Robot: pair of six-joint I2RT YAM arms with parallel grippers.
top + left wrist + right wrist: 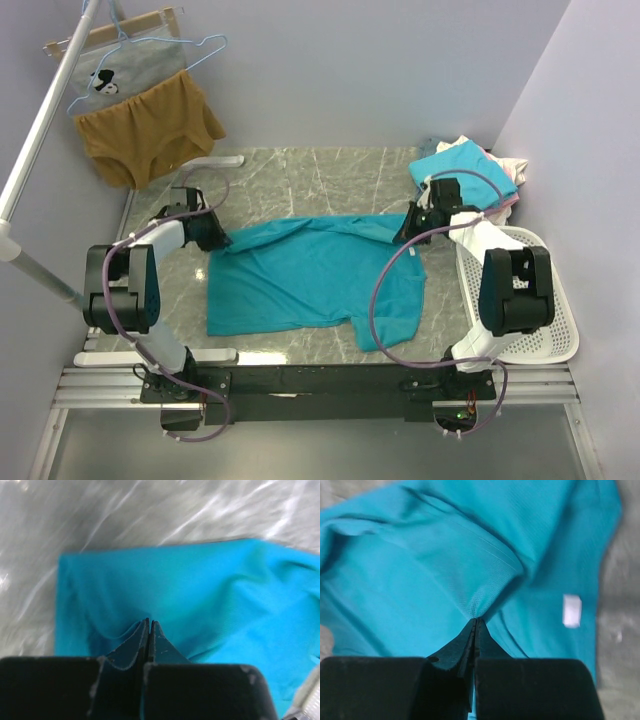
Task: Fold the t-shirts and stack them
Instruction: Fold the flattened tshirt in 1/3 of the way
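Observation:
A teal t-shirt (310, 275) lies partly spread on the marble table (300, 170), its far edge bunched between the two arms. My left gripper (215, 238) is shut on the shirt's far left corner. In the left wrist view the cloth (200, 590) dimples around the closed tips (149, 622). My right gripper (408, 232) is shut on the far right edge. The right wrist view shows the fabric (420, 580) puckering into the closed tips (476, 620), with a white label (572, 610) nearby. A pile of t-shirts (465, 165), turquoise on top, sits at the back right.
A white slatted basket (545, 320) stands along the right side of the table. At the back left a mustard-brown garment (150, 125) and a grey printed one (120, 75) hang on hangers beside a slanted metal pole (40, 140). Walls close in behind and on the right.

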